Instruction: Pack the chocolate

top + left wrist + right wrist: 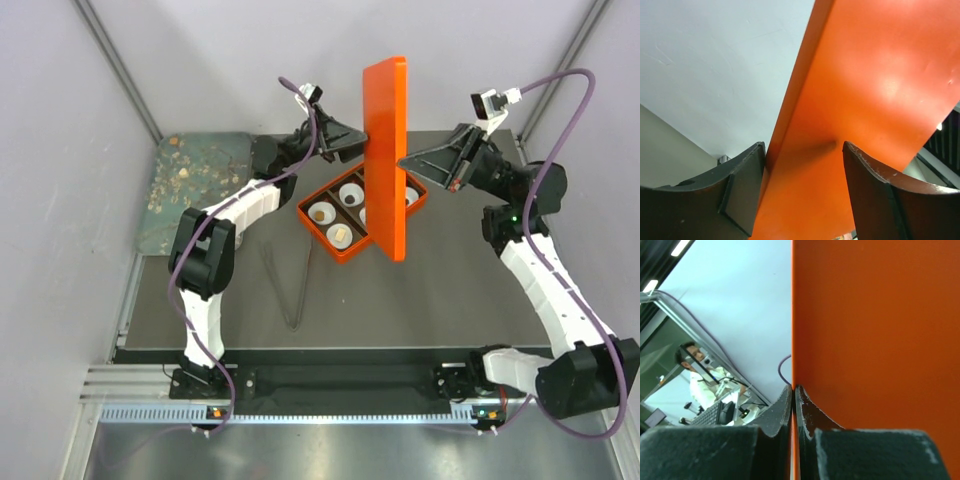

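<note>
Two hands are set against the upright orange lid (pixel 385 120). The right hand (pixel 402 160) is clamped on its 3 o'clock edge; whether the left hand (pixel 362 140) is gripping at 9 o'clock can't be told.

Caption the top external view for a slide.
Right pincer grips the upright orange lid over the box of cupped chocolate; left pincer meets its opposite face.

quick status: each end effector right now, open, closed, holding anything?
Left end effector: fingers apart against the flat orange plastic lid; whether it grips cannot be told.
Right end effector: closed on the lid's edge.
</note>
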You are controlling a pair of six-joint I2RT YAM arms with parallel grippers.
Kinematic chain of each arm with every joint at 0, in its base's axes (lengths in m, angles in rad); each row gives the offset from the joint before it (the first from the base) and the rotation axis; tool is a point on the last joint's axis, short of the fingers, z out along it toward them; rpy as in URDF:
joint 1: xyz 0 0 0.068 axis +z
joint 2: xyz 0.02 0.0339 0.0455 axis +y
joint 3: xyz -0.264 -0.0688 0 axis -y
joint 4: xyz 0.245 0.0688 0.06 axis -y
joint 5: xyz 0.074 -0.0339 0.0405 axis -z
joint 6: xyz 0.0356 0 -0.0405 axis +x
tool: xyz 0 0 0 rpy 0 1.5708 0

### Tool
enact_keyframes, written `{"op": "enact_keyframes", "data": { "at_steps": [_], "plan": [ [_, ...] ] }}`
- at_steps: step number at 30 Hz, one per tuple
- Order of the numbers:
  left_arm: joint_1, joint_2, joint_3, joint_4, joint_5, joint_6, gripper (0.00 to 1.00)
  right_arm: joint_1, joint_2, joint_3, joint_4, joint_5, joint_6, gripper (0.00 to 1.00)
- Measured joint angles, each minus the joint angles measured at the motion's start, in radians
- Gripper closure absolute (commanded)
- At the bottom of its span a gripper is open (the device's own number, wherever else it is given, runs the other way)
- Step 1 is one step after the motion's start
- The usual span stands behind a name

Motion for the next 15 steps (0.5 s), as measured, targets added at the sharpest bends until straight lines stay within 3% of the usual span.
{"op": "enact_keyframes", "data": {
  "at_steps": [8,15],
  "plan": [
    [0.015,0.0,-0.055,-0.046,-0.01,0.004,0.48,-0.137,-0.038,-0.075,-0.039,-0.036,-0.025,1.0],
    [0.024,0.0,-0.068,-0.089,-0.046,0.014,0.49,-0.174,-0.04,-0.078,-0.15,-0.054,-0.126,1.0]
  ]
}}
